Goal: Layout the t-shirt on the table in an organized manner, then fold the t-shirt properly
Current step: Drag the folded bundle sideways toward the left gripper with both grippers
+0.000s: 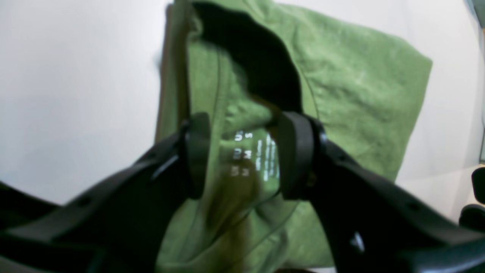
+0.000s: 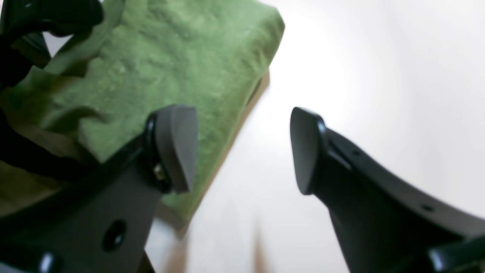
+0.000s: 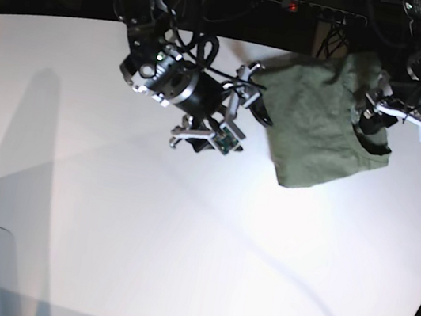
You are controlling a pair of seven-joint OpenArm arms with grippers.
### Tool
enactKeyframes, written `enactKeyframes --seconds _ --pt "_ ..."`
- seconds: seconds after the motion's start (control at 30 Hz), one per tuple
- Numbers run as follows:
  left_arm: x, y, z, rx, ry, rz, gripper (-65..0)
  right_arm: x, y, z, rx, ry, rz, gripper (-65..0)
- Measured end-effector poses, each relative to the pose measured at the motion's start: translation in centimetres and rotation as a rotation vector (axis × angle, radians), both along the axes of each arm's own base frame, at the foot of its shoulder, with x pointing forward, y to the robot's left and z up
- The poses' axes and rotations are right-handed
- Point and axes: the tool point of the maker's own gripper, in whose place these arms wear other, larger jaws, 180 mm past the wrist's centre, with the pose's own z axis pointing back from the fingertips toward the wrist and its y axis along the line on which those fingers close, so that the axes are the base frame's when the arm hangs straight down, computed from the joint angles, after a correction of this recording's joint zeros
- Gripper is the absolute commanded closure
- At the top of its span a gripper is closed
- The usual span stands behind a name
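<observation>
Olive t-shirt (image 3: 320,123) bunched and rumpled on the table (image 3: 181,242); left gripper (image 1: 242,155) hovers part open over its collar, right gripper (image 2: 242,149) gapes beside it.

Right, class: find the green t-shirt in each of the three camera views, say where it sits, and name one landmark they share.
Left wrist: the t-shirt fills the centre and upper right, with its neck label between the left gripper jaws.
Right wrist: upper left, beside the open right gripper.
Base: upper right, near the table far edge.
Shared landmark: the white table under the shirt.
</observation>
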Motion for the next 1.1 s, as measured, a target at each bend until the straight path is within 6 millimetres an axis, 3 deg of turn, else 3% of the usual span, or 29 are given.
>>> enactKeyframes --seconds 0.2,0.33,0.4,0.63,0.87,1.1 --pt "-0.8 0.1 -0.6 -0.001 0.019 0.008 -28.8 0.1 0.0 0.1 -0.002 -0.003 0.001 -38.5" --pt "-1.7 3.1 -0.7 0.014 0.053 0.142 -28.9 0.7 0.0 0.4 0.0 -0.016 0.0 -38.5" --pt "-1.8 3.6 -0.6 0.025 0.056 0.146 -28.9 0.7 -0.1 0.4 -0.002 -0.019 0.0 -38.5" --pt "-0.7 3.2 -0.5 0.01 0.041 0.149 -28.9 0.7 -0.1 0.4 -0.004 -0.017 0.0 -38.5" --pt "-2.1 3.2 -3.1 -0.027 0.112 0.177 -28.9 0.7 -0.1 0.3 -0.004 -0.016 0.001 -38.5" --pt "-0.4 0.8 -3.5 -0.057 0.088 0.108 -28.7 0.7 -0.1 0.4 -0.003 -0.018 0.001 -38.5"
